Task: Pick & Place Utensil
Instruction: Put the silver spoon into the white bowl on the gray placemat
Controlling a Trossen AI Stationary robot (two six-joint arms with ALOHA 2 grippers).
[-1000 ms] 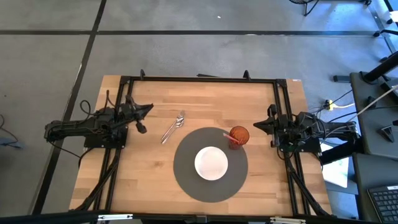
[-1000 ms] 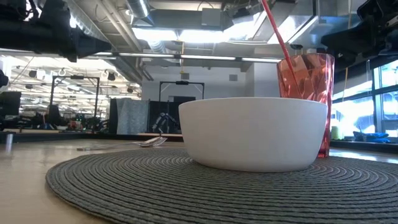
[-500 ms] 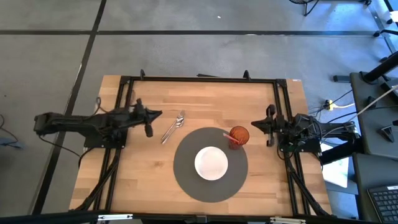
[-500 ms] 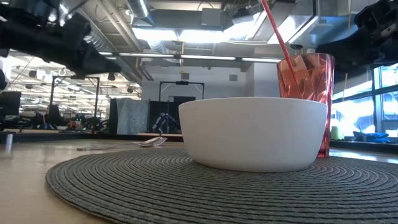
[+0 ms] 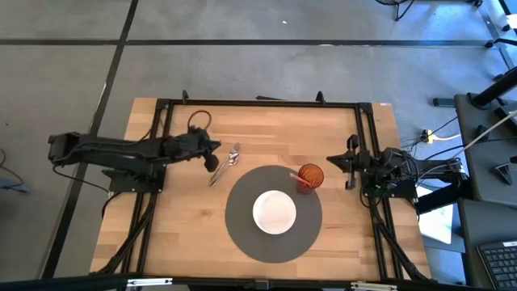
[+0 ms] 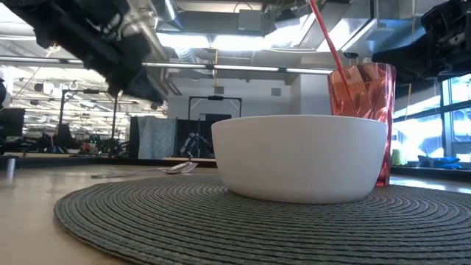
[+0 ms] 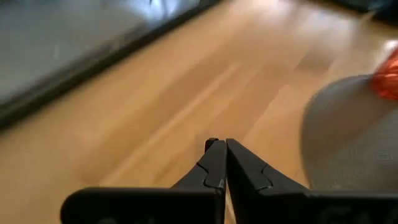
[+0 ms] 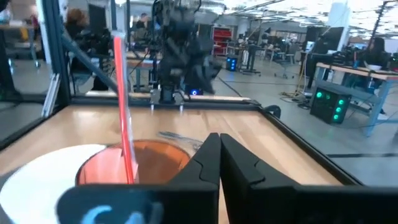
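Silver utensils [image 5: 225, 166] lie flat on the bare wood, left of the round grey placemat [image 5: 242, 234]; they also show in the low view as utensils [image 6: 179, 168]. My left gripper [image 5: 212, 159] hovers just left of them, fingers shut [image 7: 219, 151], and sits well above the table in the low view [image 6: 118, 59]. On the mat stand a white bowl [image 5: 275, 212] and a red cup [image 5: 310, 176] with a red straw [image 8: 122, 99]. My right gripper [image 5: 349, 166] waits right of the cup, shut [image 8: 219, 148].
A black frame [image 5: 258, 103] runs around the table's far, left and right sides. Bare wood [image 5: 186, 226] lies to the left of the mat and at the near edge. Beyond the table, the right wrist view shows the room and my left arm [image 8: 180, 37].
My left arm has reached out toward the table's right, and its gripper has travelled from near the left rail to just beside the utensils, staying above the table. The utensils, bowl and cup have not moved.
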